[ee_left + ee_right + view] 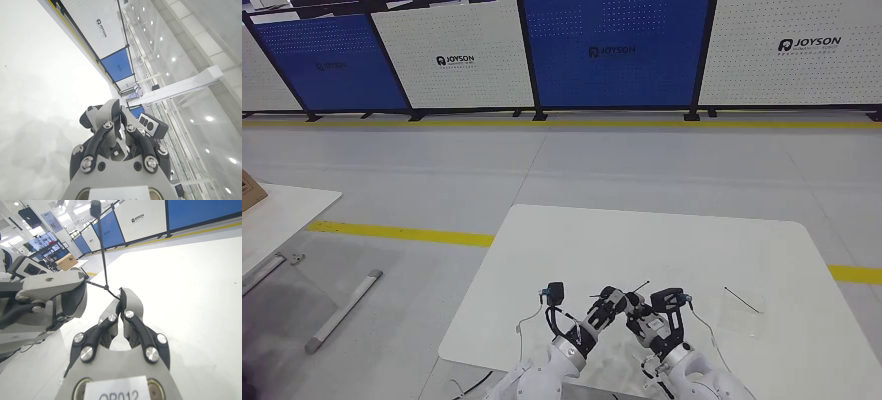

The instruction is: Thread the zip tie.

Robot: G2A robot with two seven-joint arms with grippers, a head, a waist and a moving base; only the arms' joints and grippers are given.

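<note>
The white bench point(572, 250) carried both arms at its near edge, their tools brought tip to tip above it. The left tool point(120, 110) was pinched fully closed, and the right wrist view showed one end of the black zip tie point(102, 256) running out of its tip. The right tool point(120, 296) was likewise clamped tight on another run of the strap. Between the two tips the strap met at a small dark knot point(106, 287), and from it a long strand stood up and away, ending in a thicker blob. That knot was probably the head with the strap passed through, though this could not be told for sure. On that reading the threading step was in hand. The next move would call for drawing the tools apart steadily along the strap, without twisting. A second tie point(743, 299) lay on the bench, well off to the right arm's side.
</note>
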